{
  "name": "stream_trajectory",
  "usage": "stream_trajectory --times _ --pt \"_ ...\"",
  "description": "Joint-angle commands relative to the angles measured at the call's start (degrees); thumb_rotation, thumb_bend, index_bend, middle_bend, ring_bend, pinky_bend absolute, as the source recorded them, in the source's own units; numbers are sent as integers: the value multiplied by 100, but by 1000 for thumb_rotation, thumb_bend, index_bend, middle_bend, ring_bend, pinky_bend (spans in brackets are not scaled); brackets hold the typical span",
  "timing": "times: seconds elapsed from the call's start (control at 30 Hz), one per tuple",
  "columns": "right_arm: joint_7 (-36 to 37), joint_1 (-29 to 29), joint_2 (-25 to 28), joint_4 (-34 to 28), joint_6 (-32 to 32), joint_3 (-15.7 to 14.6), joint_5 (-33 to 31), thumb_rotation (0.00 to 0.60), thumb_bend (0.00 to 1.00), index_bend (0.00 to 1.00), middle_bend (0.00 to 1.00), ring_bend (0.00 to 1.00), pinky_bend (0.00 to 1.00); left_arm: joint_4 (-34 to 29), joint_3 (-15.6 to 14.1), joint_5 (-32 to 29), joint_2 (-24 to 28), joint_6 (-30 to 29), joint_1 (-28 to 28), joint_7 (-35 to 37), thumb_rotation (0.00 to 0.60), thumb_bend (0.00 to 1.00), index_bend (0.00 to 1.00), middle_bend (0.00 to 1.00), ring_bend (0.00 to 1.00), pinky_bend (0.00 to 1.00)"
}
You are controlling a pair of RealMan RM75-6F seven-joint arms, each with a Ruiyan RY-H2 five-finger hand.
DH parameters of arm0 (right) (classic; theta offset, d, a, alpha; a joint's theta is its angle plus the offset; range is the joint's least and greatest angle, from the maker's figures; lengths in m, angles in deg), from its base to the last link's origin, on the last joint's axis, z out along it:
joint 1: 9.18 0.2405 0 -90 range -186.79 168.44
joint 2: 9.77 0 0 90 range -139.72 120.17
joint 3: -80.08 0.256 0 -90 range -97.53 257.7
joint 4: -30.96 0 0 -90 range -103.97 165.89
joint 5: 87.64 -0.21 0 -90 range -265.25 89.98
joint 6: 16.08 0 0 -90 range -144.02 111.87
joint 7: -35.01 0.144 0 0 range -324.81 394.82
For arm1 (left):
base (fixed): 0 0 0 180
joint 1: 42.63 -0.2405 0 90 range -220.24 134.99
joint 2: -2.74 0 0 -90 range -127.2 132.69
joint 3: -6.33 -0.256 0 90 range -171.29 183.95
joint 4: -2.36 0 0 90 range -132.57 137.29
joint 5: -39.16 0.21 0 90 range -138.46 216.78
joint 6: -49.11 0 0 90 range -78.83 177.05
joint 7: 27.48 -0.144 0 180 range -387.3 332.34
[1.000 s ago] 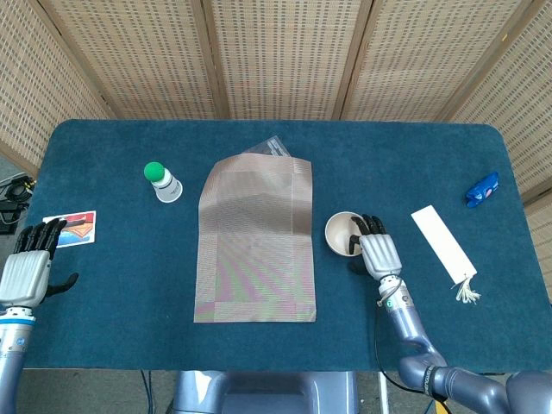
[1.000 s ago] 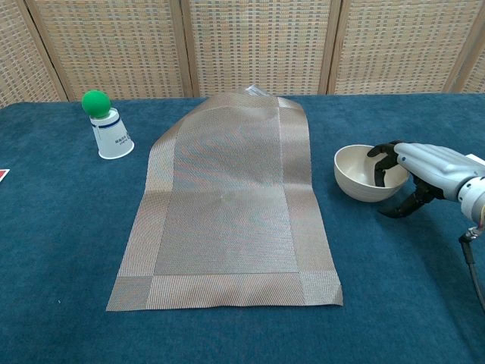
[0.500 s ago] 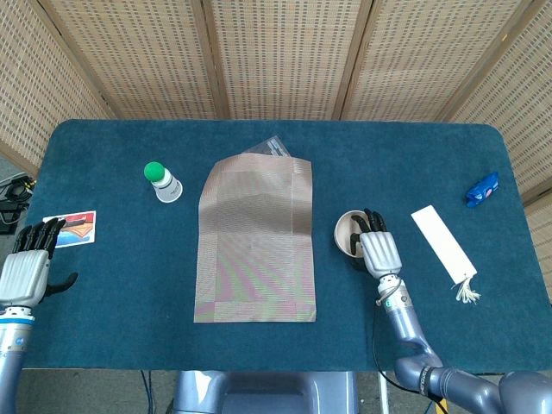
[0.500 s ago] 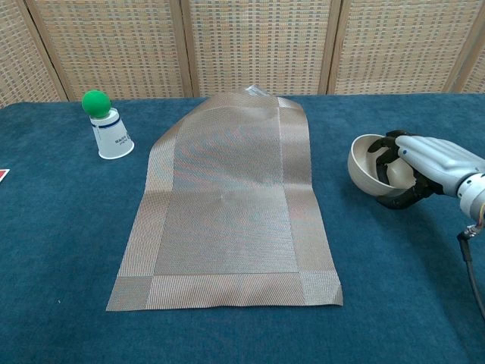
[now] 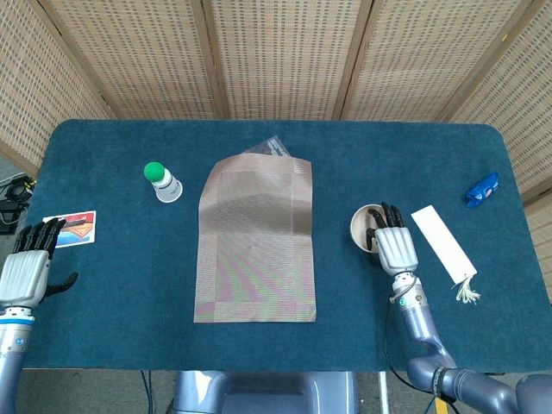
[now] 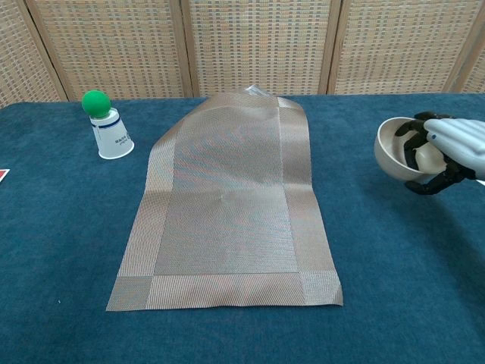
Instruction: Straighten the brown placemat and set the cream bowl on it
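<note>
Brown placemat (image 6: 227, 205): lies flat along the middle of the blue table (image 5: 112, 328), long axis running near to far. Near edge square to the table front; far end folded over and buckled, with a grey corner poking out from beneath it at the far tip.

Left hand (image 5: 26, 269): at the near left table edge, seen in the head view only. Fingers slightly apart, thumb out to the side, holding nothing.

Picture card (image 5: 72, 229): just beyond the left hand, flat on the table.

Right hand (image 5: 395, 247): near right of the placemat, well apart from it. Fingers (image 6: 413, 141) curl over the rim and into the hollow of the cream bowl (image 6: 394, 149), with the thumb under the outside wall, so the bowl is clamped between them.

Cream bowl: held tilted, its opening turned toward the hand, its outer wall facing the placemat. In the chest view it appears lifted off the table, though the underside is not clear enough to be certain.

White strip (image 5: 442, 243) with a tassel at its near end: flat on the table just right of the right hand.

Paper cup (image 6: 114, 136): inverted, left of the placemat's far half, a green ball (image 6: 95, 101) resting on top.

Blue object (image 5: 483, 189): far right, near the table edge.

Woven screen panels (image 5: 285, 52): behind the table.
</note>
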Motion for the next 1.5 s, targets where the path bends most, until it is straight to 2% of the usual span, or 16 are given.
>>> stream_trajectory --times 0.03,0.5,0.8,1.03,1.23,1.37,1.5 --pt "-80 -55 153 -16 -13 47 -97 600 482 709 196 14 68 -19 -7 16 6 -3 -5 -2 600 248 0 0 0 0" --pt "-253 -128 519 338 335 304 -778 600 461 701 170 12 66 -112 -15 86 9 -58 -22 -102 600 248 0 0 0 0" --pt "-663 -98 584 543 700 345 -1273 600 436 693 160 11 62 -120 -2 70 -1 -65 -25 -171 600 248 0 0 0 0" --pt "-919 -115 583 610 751 313 -1473 600 416 684 152 8 49 -143 1 88 16 -80 -36 -152 600 248 0 0 0 0" --pt "-1231 -158 615 514 653 261 -1581 600 312 587 102 0 7 -162 0 102 26 -103 -48 -169 600 248 4 0 0 0" --pt "-1368 -226 680 311 501 248 -1632 600 272 447 26 0 0 -196 4 138 44 -157 -66 -159 600 248 4 0 0 0" --pt "-1427 -368 826 -100 209 275 -1678 600 238 296 0 0 0 -245 2 183 81 -213 -93 -119 600 248 4 0 0 0"
